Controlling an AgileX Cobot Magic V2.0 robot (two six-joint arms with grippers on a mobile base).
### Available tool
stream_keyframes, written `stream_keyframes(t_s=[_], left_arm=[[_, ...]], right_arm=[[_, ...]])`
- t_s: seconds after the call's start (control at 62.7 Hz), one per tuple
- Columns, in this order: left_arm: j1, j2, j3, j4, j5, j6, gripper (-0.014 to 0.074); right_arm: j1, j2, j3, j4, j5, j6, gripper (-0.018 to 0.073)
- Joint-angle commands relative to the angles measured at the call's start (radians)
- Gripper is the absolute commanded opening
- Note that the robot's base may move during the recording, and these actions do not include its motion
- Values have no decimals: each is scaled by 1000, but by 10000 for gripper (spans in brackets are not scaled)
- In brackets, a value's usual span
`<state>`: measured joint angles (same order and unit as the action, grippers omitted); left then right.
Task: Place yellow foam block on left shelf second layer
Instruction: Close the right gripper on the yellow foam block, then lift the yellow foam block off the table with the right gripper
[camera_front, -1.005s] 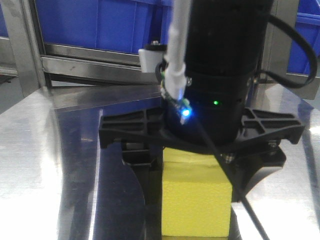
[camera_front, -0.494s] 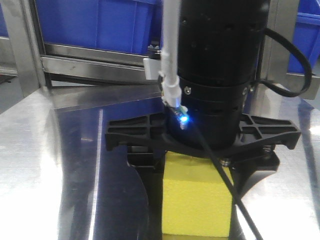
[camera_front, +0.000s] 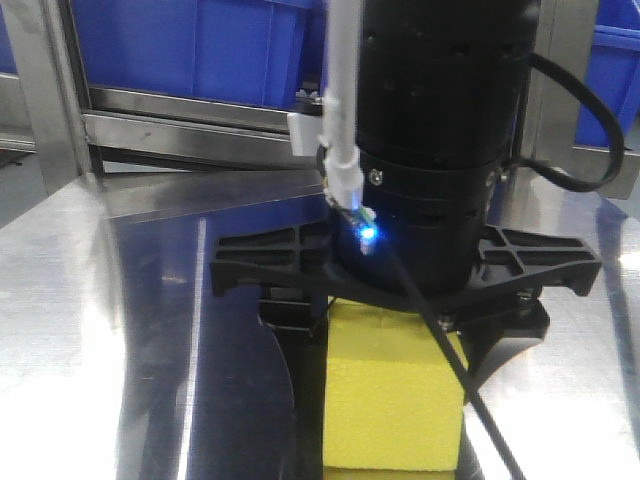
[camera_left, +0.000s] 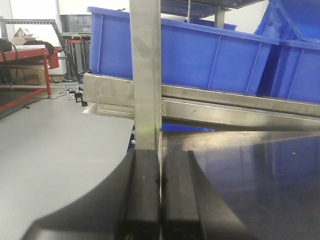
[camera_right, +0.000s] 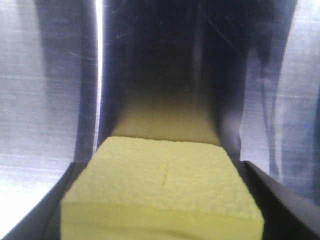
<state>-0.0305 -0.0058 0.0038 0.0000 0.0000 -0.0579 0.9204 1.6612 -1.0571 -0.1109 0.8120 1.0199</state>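
Right gripper (camera_front: 395, 335) shifted, clasping yellow foam block (camera_front: 392, 400), blue bins (camera_front: 190, 45) behind

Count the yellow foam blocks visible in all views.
1. The yellow foam block sits gripped in the right end effector, over the metal table. The right arm hides part of the table, so another could be hidden.

Blue plastic bins (camera_left: 200, 55) on a steel shelf rail (camera_left: 225, 102), grey floor (camera_left: 60, 145) (red cart frame (camera_left: 30, 50) beyond), reflective metal tabletop (camera_front: 80, 300)
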Motion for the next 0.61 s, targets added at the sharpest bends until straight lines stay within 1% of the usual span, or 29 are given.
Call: stream_keyframes(t_s=[0.0, 0.144, 0.255, 0.399, 0.59], left_arm=[[2, -20, 28, -6, -81, -3, 124], [2, -20, 28, -6, -81, -3, 124], [2, -20, 28, -6, -81, -3, 124], [2, -20, 28, -6, -81, -3, 124], [2, -20, 28, -6, -81, -3, 124]], right_arm=[[-8, -75, -24, -15, -18, -8, 496], [-13, -136, -23, -25, -14, -76, 496], [-34, -188, -23, -25, -5, -172, 496], [-94, -256, 3, -25, -1, -303, 496], [-206, -386, 95, -21, -15, -415, 496]])
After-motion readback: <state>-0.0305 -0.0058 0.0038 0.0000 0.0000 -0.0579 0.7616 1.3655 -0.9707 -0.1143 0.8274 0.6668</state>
